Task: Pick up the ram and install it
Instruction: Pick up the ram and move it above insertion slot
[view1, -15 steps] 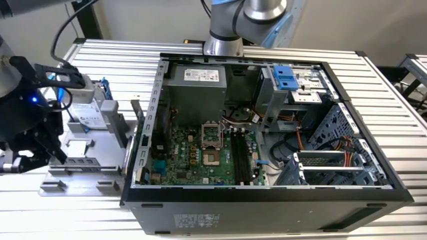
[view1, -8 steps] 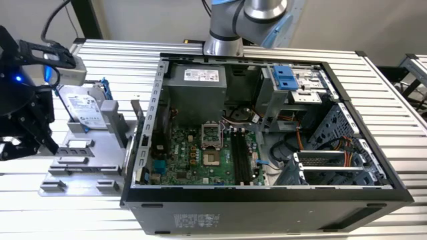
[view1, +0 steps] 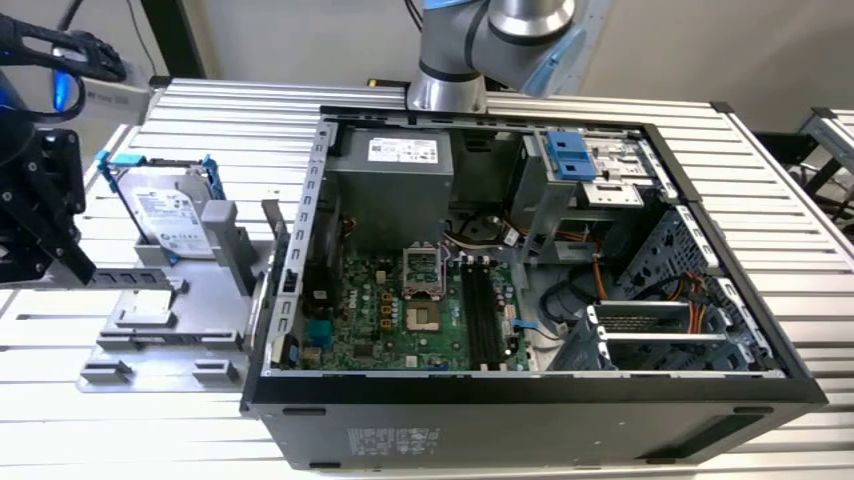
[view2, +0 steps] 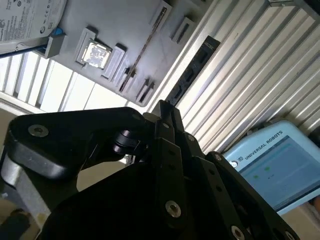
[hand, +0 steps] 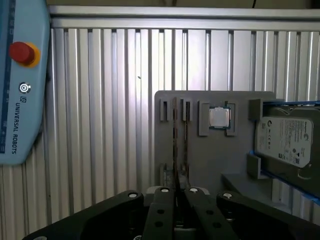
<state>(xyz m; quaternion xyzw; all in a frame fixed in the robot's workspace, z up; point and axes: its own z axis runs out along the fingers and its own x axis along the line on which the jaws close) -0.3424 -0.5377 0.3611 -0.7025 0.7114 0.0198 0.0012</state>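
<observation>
The ram (hand: 174, 131) is a thin dark stick held in my gripper above the grey holder plate (hand: 215, 165). In the second wrist view another stick (view2: 149, 40) runs as a thin line across the same plate (view2: 125, 25). My gripper (hand: 176, 194) hangs above and apart from the plate, its black fingers (hand: 161, 215) closed on the ram. In the exterior view the gripper (view1: 67, 255) is at the far left, over the plate (view1: 160, 335). The open computer case (view1: 307, 250) shows the green motherboard (view1: 387, 320) with its long black slots (view1: 481, 310).
A silver hard drive (view1: 170, 217) in a blue-edged frame leans at the plate's back, and a processor chip (hand: 218, 117) sits beside the other stick. A blue teach pendant (hand: 20, 80) lies on the ribbed aluminium table (hand: 110, 100). The arm's base (view1: 447, 85) stands behind the case.
</observation>
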